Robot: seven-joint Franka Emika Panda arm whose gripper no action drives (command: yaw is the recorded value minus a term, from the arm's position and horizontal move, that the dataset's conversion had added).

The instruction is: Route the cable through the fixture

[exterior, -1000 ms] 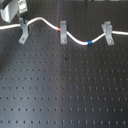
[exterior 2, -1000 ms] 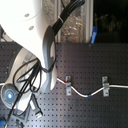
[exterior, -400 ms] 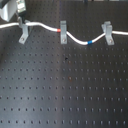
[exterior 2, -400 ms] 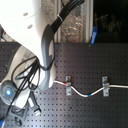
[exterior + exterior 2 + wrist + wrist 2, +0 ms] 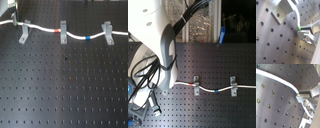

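Three grey clips carry the cable (image 5: 75, 36) across the breadboard (image 5: 65, 90); the gripper (image 5: 302, 32) pinches it partway along.

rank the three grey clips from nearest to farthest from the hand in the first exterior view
1. left clip, beside the hand gripping the cable
2. middle clip, centre
3. right clip, far right

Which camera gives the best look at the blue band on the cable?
The first exterior view: the blue band sits unobstructed on the cable, between the middle and right clips. The second exterior view shows it too, only smaller. Neither wrist view shows it.
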